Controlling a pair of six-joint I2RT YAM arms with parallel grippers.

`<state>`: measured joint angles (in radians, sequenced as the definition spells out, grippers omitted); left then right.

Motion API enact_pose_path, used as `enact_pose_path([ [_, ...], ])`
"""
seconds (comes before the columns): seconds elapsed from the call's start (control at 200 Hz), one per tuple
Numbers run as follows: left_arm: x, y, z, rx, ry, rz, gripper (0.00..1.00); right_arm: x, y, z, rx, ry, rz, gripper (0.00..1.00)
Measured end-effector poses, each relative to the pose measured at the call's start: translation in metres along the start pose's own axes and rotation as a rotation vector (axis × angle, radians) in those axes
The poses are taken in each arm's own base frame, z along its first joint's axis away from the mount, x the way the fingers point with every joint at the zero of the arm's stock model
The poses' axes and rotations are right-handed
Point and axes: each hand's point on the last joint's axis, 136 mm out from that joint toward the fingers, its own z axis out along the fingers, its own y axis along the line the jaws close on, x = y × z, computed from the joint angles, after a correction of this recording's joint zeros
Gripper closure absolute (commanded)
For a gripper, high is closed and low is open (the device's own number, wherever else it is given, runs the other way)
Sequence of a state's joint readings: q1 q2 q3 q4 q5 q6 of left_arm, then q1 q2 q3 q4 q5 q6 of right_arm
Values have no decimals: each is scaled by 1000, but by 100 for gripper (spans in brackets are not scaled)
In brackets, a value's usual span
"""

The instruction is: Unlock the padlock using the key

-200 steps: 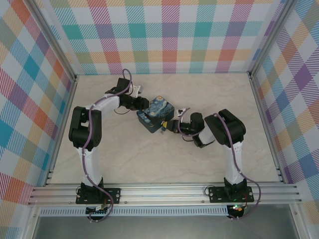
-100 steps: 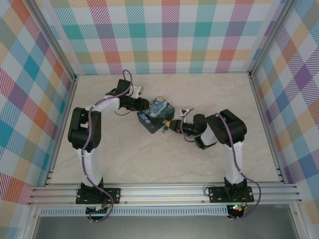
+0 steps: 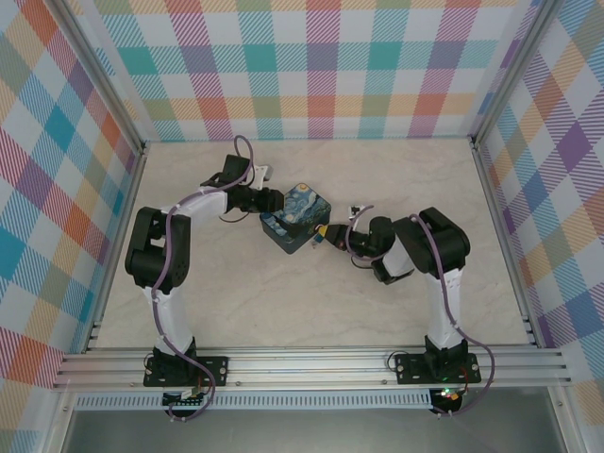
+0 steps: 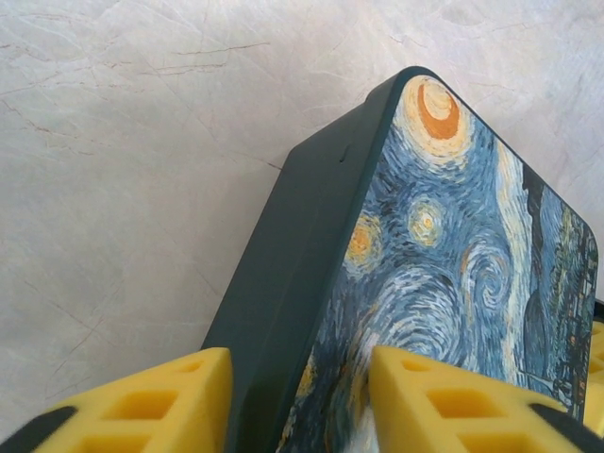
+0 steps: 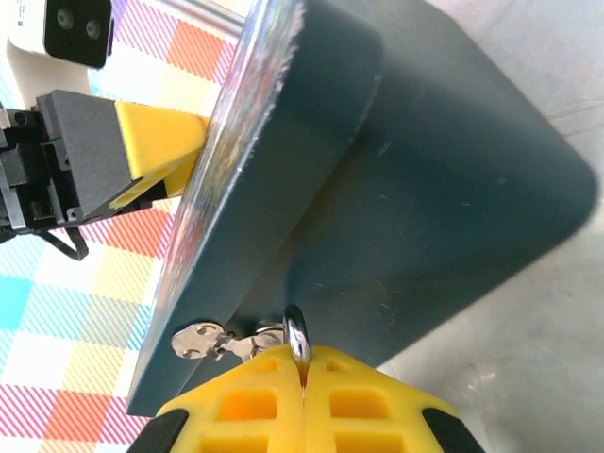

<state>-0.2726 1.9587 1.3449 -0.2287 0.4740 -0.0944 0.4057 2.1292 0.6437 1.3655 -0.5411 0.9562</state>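
My right gripper (image 5: 304, 363) is shut on the padlock (image 5: 296, 335). Only its shiny shackle loop pokes out between the yellow pads; its body is hidden. The loop sits against the silver hasp (image 5: 212, 340) on the front of the blue swirl-painted tin (image 5: 425, 160). From above, the right gripper (image 3: 324, 235) meets the tin (image 3: 294, 215) at its near-right side. My left gripper (image 4: 302, 396) straddles the tin's far-left lid edge (image 4: 311, 245), one yellow finger (image 4: 160, 401) beside the dark wall, the other over the painted lid. Whether they press on it is unclear. The key is hidden.
The tin rests mid-table on the pale marbled surface (image 3: 283, 302). Checked walls (image 3: 321, 75) close off the back and both sides. A metal rail (image 3: 311, 363) runs along the near edge by the arm bases.
The right gripper has drawn back slightly to the right along the tin's front, and its arm has straightened. The left gripper stays at the tin's far-left corner.
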Motion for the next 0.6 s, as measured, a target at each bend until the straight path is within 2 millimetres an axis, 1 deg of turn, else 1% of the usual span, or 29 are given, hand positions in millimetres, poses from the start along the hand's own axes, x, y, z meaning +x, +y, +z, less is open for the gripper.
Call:
enact_pose_path([
  [0.03, 0, 0, 0, -2, 0, -4, 41, -1, -1, -4, 11, -7, 3, 95],
  [0.1, 2, 2, 0, -9, 9, -24, 22, -4, -1, -14, 35, -20, 9, 95],
  [0.19, 9, 4, -1, -20, 38, -52, 14, -10, 6, -27, 51, -35, -1, 95],
  [0.275, 9, 5, -6, -46, 54, -75, 1, -16, 15, -34, 58, -38, -14, 95],
  [0.34, 6, 6, -12, -67, 51, -78, 0, -15, 25, -38, 59, -14, -23, 95],
  [0.41, -3, 4, -26, -92, 21, -70, 0, -11, 34, -43, 64, 21, -28, 95],
  [0.48, -15, -1, -47, -115, -29, -55, 0, -2, 40, -50, 83, 68, -26, 94],
  [0.56, -31, -10, -79, -135, -127, -28, 0, 11, 43, -59, 118, 132, -19, 94],
  [0.6, -36, -14, -94, -141, -174, -18, 0, 18, 44, -63, 137, 164, -10, 93],
])
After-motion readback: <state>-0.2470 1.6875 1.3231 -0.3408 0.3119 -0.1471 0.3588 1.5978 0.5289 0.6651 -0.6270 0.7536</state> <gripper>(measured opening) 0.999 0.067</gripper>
